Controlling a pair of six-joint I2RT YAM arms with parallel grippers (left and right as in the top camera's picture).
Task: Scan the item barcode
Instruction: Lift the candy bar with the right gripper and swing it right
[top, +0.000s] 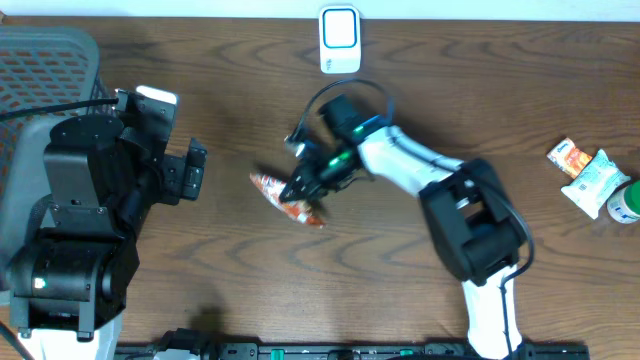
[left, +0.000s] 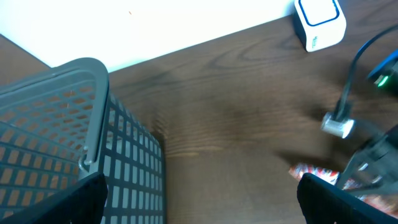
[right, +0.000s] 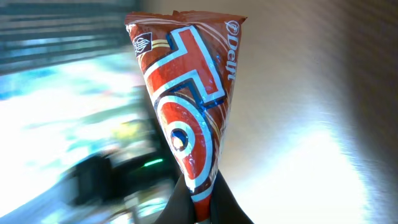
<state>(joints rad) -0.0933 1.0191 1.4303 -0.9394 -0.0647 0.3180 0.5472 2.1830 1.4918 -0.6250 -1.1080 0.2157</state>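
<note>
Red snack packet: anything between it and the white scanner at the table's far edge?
Nothing loose is visible. The red foil snack packet is pinched in the right tool; no item lies on the wooden table between it and the white, blue-outlined scanner box. Only that arm's own black cable hangs over the line.

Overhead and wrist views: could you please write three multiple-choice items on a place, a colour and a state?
1. Where does the white scanner stand?
A. at the table's far edge
B. at its near edge
C. at its right edge
2. What colour is most of the snack packet?
A. green
B. red
C. yellow
3. How are the left fingers?
A. shut on the packet
B. shut on the scanner
C. wide apart, empty
Answers: 1 A, overhead shows it at the top edge; 2 B, the right wrist view shows red wrapping; 3 C, the left wrist view shows them apart, holding nothing.
</note>
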